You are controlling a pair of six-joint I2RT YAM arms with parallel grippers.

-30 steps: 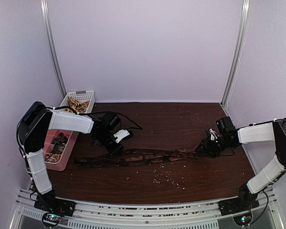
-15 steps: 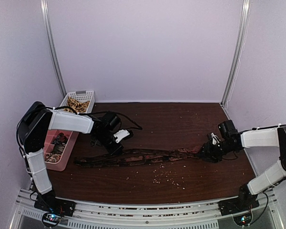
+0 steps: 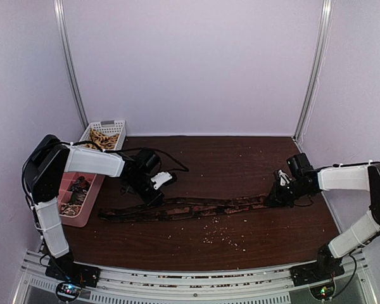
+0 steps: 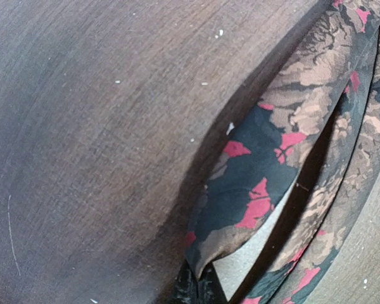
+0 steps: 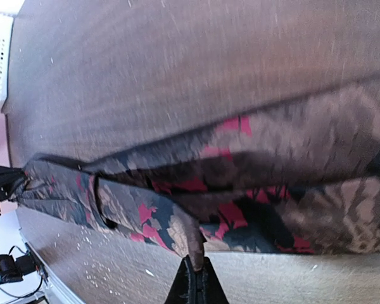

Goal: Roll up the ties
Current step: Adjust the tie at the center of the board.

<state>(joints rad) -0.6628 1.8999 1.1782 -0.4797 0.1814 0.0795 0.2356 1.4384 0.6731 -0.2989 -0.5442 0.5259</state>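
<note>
Dark wood table below: my right gripper is pinched tight on one end of the tie. My left gripper is clamped on it farther along. The fabric lies stretched between them, crumbs nearby.

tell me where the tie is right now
In the top view the tie stretches across the middle of the table, pinched toward its left end by the left pincer and at its right end by the right pincer.
</note>
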